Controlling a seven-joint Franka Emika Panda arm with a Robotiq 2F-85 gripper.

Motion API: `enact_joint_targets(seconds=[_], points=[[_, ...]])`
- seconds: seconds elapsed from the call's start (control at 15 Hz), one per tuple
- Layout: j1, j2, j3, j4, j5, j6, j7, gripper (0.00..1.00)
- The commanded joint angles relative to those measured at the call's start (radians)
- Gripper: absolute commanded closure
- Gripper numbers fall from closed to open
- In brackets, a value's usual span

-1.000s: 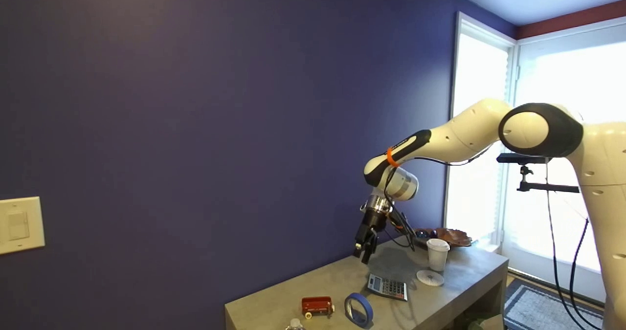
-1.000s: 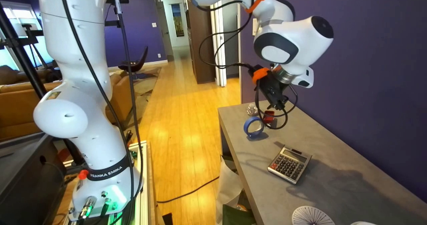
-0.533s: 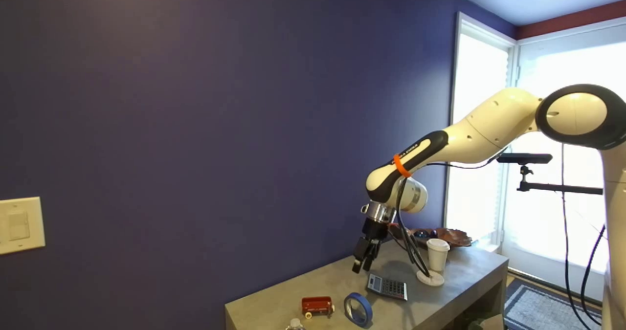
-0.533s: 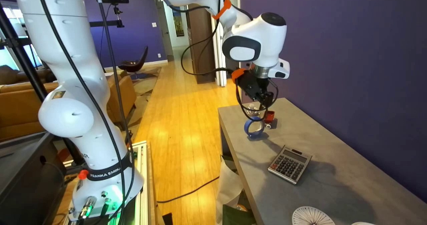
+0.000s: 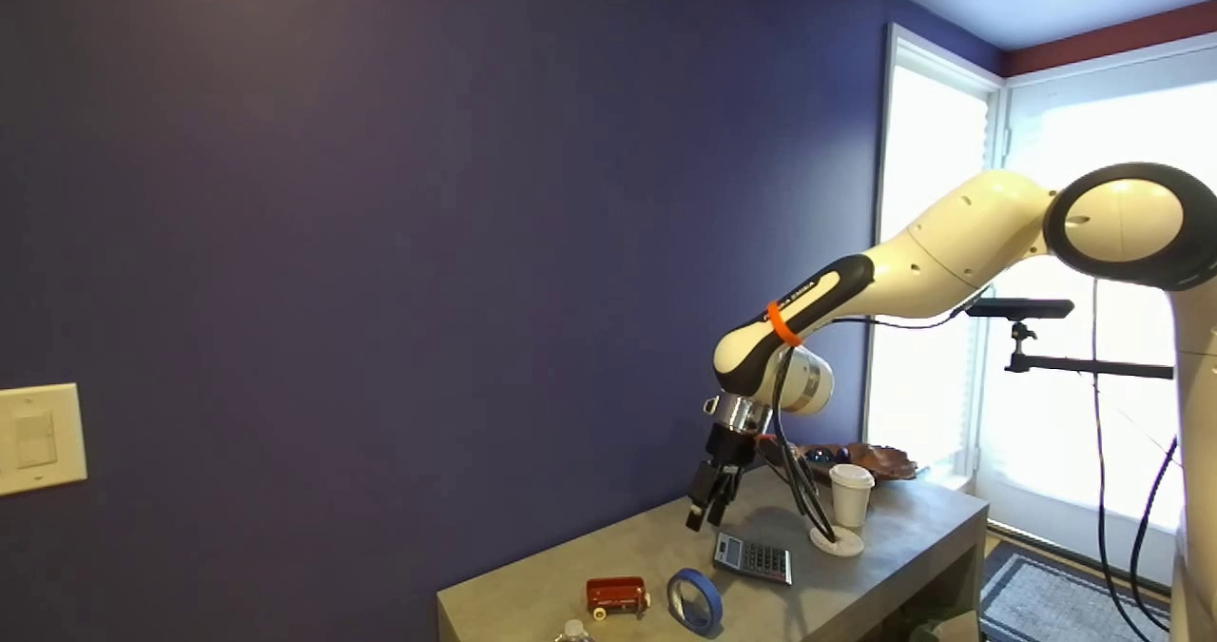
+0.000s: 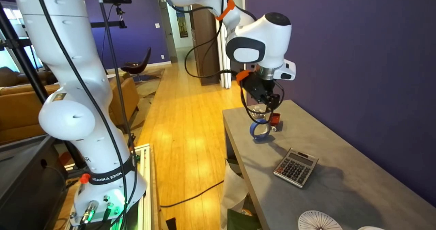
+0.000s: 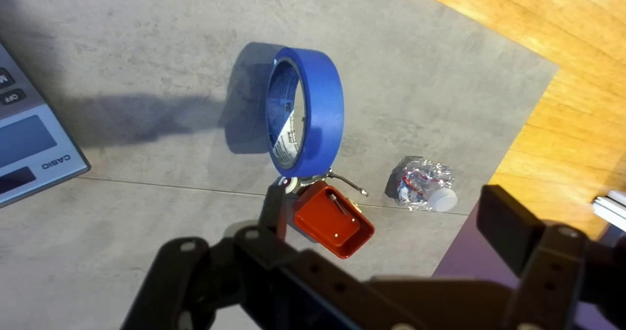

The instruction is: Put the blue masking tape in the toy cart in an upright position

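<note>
- One gripper with two fingers, one on either side of the gap.
- One roll of blue masking tape, ahead of the jaws in the wrist view.
- One red toy wagon, showing between the jaws there.
- One white-capped clear plastic bottle, ahead of the gap.
- One Casio calculator, outside the jaws, off past one finger.
- One white lidded cup, one white disc and one brown bowl, well apart from the jaws in an exterior view.
</note>
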State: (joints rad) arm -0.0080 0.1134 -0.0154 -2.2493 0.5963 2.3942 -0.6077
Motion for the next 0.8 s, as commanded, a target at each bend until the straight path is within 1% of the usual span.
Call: enact_joint_targets(seconds=[0.0, 0.13, 0.2, 0.47, 0.6, 0.73], points=[[0.013, -0.002, 0.024, -0.037, -0.116, 0.117, 0.115, 0.00], [0.026, 0.010, 0.034, -0.060, -0.215, 0.205, 0.204, 0.00], [0.033, 0.017, 0.037, -0.071, -0.269, 0.231, 0.254, 0.00], [0.054, 0.033, 0.039, -0.092, -0.447, 0.254, 0.425, 0.00], [0.061, 0.044, 0.039, -0.093, -0.510, 0.254, 0.481, 0.00], [0.065, 0.058, 0.043, -0.083, -0.542, 0.243, 0.520, 0.00]])
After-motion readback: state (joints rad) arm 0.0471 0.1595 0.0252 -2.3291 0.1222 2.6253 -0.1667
